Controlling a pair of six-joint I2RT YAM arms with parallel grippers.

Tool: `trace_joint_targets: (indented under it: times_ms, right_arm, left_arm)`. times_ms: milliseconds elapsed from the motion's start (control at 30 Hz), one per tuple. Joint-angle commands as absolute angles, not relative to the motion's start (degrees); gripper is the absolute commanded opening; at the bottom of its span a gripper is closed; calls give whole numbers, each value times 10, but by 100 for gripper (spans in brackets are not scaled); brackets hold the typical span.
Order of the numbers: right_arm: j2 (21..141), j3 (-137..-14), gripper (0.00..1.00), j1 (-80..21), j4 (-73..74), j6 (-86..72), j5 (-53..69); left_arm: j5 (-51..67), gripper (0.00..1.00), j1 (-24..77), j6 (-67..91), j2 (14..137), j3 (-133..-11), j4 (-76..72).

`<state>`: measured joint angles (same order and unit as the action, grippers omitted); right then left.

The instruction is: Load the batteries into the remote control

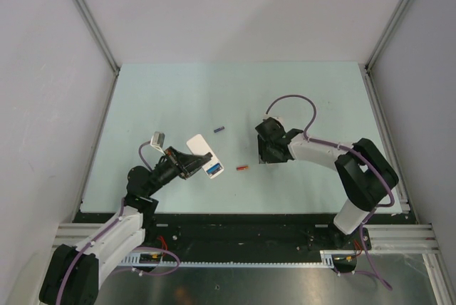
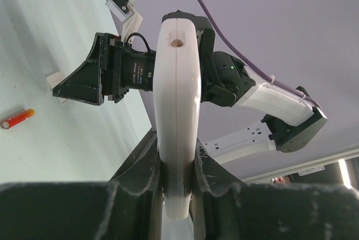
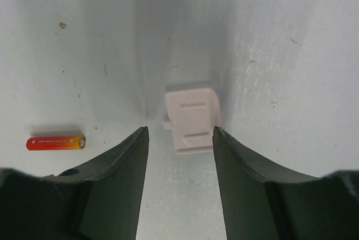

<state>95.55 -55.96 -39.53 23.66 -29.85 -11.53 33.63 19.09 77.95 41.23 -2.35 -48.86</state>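
Two batteries are lying loose on the table (image 1: 178, 98) — the orange-red battery (image 3: 56, 142) near the right gripper (image 3: 180, 133), the purple battery (image 1: 219, 129) farther back. The left gripper (image 2: 178, 184) is clamping the remote control (image 2: 178, 100) edge-on. The right jaws are standing apart over the white cover (image 3: 192, 118) — I'm worrying about them closing on that instead, or sending the round orange-red battery rolling.

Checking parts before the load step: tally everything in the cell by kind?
batteries: 3, namely orange-red battery, dark purple battery, and blue battery, apparently already in the remote
remote control: 1
white cover: 1
total: 5
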Motion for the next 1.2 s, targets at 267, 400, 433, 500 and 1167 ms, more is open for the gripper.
trace_joint_targets:
  times_ms: [267,400,433,500,1167]
  right_arm:
    - [959,-552,54,-388,228,-300,-125]
    - [962,-548,55,-385,230,-297,-128]
    - [961,-546,55,-384,230,-295,-130]
    - [953,-542,55,-387,225,-294,-131]
    - [928,-541,59,-383,219,-280,-134]
  left_arm:
    - [339,0,187,767,411,72,-505]
    - [339,0,186,767,410,73,-505]
    - [339,0,186,767,410,73,-504]
    - [338,0,186,767,409,74,-504]
    - [338,0,186,766,410,75,-503]
